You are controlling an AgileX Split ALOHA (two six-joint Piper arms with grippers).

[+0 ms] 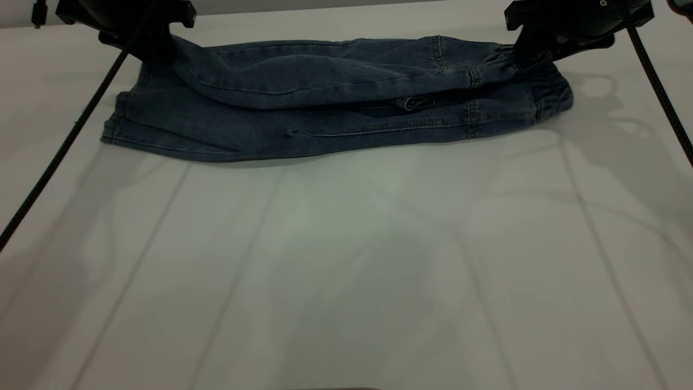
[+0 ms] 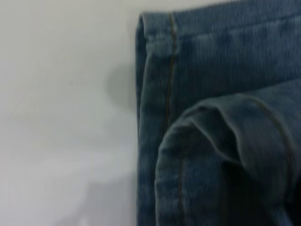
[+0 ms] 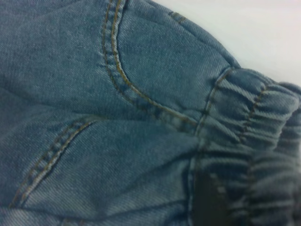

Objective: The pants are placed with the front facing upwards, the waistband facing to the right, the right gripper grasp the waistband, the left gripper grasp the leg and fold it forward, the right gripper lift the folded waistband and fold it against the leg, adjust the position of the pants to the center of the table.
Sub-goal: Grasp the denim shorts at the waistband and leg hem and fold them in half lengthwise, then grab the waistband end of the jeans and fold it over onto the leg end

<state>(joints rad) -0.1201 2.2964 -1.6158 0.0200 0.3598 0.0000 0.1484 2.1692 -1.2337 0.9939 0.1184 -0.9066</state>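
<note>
The pants (image 1: 335, 108) are stretched across the far side of the surface (image 1: 346, 271), far half doubled over the near half. The waistband (image 1: 547, 89) is pinched by the right end effector (image 1: 533, 54), the leg end is gripped by the left end effector (image 1: 151, 51); both ends are held so the fold comes forward evenly. The lengthwise fold is judged nearly laid.

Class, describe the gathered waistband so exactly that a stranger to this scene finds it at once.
Start at the wide white table and find the blue denim pants lying across its far side. Follow them to their right end, under the right hand. The ruffled elastic waistband there is puckered, unlike the smooth legs.
</note>
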